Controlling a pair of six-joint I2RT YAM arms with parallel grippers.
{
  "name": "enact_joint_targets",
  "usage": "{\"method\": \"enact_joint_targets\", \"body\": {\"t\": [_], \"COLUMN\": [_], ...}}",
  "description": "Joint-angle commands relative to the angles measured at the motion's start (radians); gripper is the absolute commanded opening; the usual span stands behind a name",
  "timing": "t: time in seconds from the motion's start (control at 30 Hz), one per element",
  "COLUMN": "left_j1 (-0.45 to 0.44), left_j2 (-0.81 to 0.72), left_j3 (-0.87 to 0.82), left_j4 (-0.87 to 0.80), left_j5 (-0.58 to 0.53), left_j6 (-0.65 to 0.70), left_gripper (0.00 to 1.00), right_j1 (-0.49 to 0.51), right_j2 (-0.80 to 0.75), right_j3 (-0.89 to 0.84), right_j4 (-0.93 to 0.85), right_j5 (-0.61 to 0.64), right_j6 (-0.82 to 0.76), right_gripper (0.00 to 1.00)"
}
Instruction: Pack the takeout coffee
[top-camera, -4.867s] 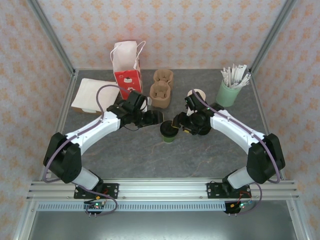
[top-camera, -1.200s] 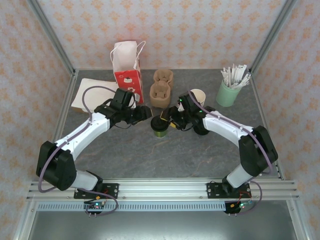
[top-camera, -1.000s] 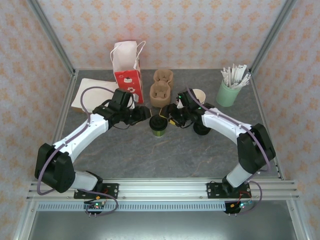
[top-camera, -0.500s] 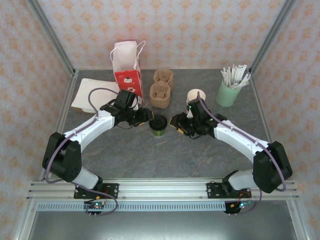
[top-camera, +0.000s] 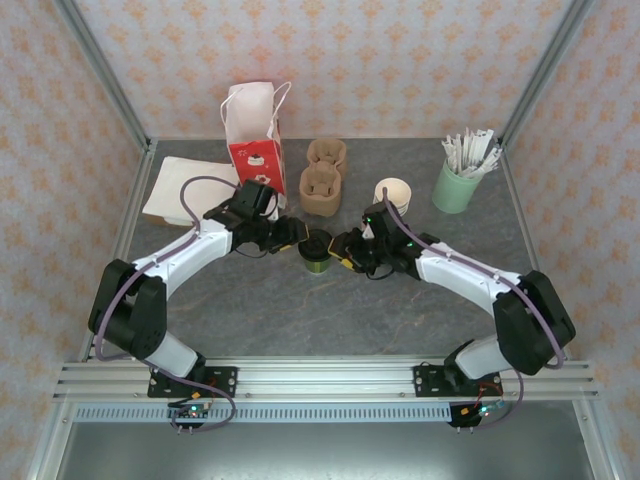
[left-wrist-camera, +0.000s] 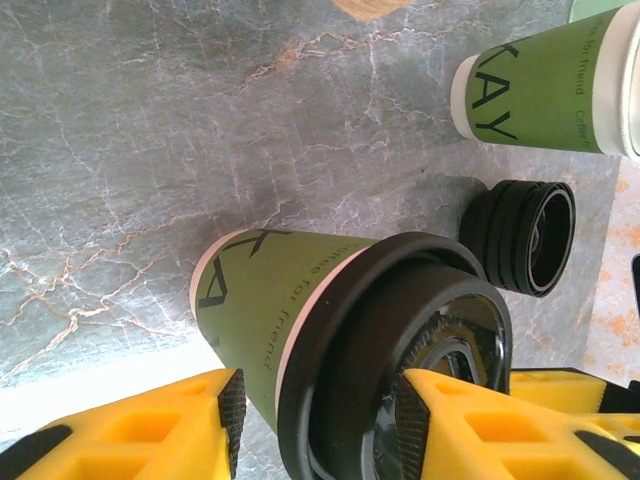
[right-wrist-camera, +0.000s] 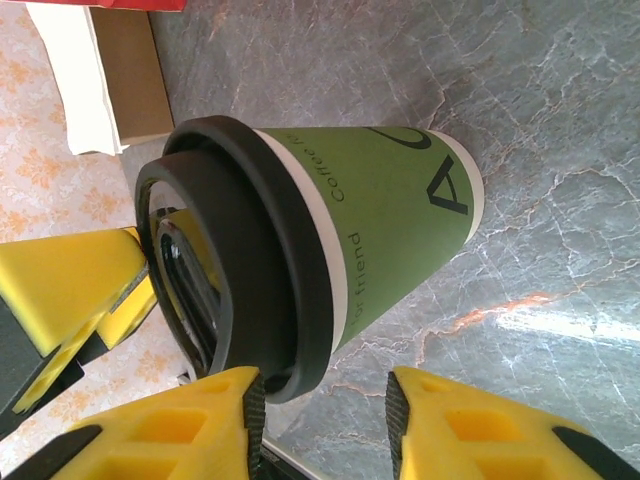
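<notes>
Right jaws nearer lidded cup (top-camera: 316, 250), half-open

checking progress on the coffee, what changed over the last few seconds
The lidded green cup has shifted left and back, toward the brown carrier. The left claw drew slightly left and flanks the cup's left side. The right claw pulled back, then came in again at the cup's right. The open cup, red bag and stick cup stayed put.
</notes>
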Motion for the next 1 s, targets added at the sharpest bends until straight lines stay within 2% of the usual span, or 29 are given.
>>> {"method": "enact_joint_targets", "body": {"t": [0.0, 0.37, 0.97], "left_j1": [0.012, 0.013, 0.012], "left_j2": [0.016, 0.030, 0.034], "left_j3": [0.025, 0.013, -0.001], "left_j4": [0.007, -0.001, -0.008], "left_j5": [0.000, -0.011, -0.021], "left_j6": [0.021, 0.033, 0.046], "left_gripper": [0.46, 0.46, 0.45], "right_j1": [0.006, 0.006, 0.006], "right_j2": [0.012, 0.038, 0.076], "right_j3": [0.000, -0.005, -0.013], "right_j4": [0.040, 0.041, -0.135], "right_j5": [0.003, 0.008, 0.056], "right_j6": [0.009, 0.009, -0.005], "right_gripper": [0.38, 0.38, 0.36]}}
